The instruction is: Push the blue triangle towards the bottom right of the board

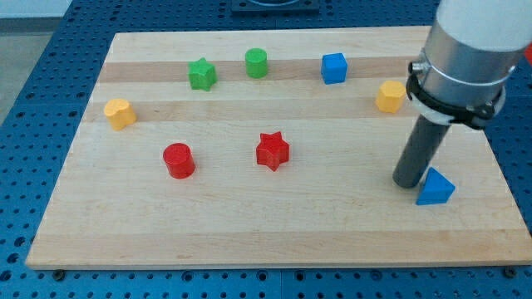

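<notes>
wooden board (249,224), my tip (410,183) touching blue triangle (435,188)

No legible text, labels, brand marks, numbers or signs appear on any surface; all visible faces are plain and unmarked.

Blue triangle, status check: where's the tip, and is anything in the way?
My tip on the blue triangle's left side, apparently touching. Triangle near the board's bottom right. No block between it and the corner.
</notes>
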### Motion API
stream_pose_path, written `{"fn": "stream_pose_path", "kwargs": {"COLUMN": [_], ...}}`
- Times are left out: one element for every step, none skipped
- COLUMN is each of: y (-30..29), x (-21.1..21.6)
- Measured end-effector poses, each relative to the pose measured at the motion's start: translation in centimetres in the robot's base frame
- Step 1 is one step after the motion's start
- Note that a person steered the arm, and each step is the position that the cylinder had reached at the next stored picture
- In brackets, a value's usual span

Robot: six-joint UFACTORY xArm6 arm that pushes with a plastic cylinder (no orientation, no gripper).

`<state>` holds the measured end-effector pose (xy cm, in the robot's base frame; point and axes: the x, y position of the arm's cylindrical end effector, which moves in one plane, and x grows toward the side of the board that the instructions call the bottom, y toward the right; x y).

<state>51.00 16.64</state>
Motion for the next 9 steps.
{"fn": "stream_pose_path", "kwargs": {"y": [0.6, 0.8, 0.8, 0.8, 0.8, 2.4, 4.9, 4.9, 4.9], "x": [-1.8, -1.0, 1.6, 2.9, 0.2, -0.8, 0.6, 2.9, 3.2]}}
